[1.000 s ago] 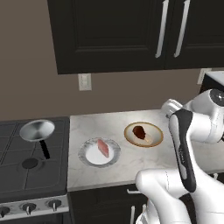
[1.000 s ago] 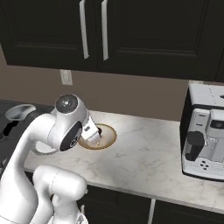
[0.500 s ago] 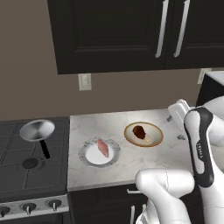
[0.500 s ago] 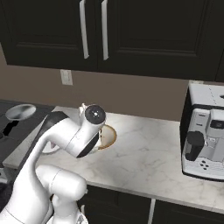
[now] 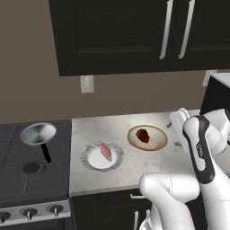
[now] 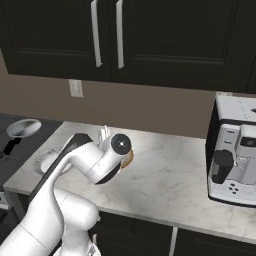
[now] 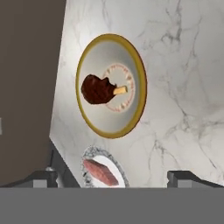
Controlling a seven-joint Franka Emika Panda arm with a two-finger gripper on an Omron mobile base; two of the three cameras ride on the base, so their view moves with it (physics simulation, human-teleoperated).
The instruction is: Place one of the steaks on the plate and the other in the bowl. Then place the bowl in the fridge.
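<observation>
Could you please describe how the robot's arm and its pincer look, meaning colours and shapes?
The arm is glossy white with rounded, thick segments and a long black strip along one link. A round dark grey cap with a small pale centre closes a joint. The pincer has two small dark grey, blocky finger tips. No cables are visible.

No legible text (none anywhere)

Drumstick-like food in bowl (image 5: 161,143); steak (image 5: 106,151) on plate (image 5: 92,161), apparently beside.
</observation>
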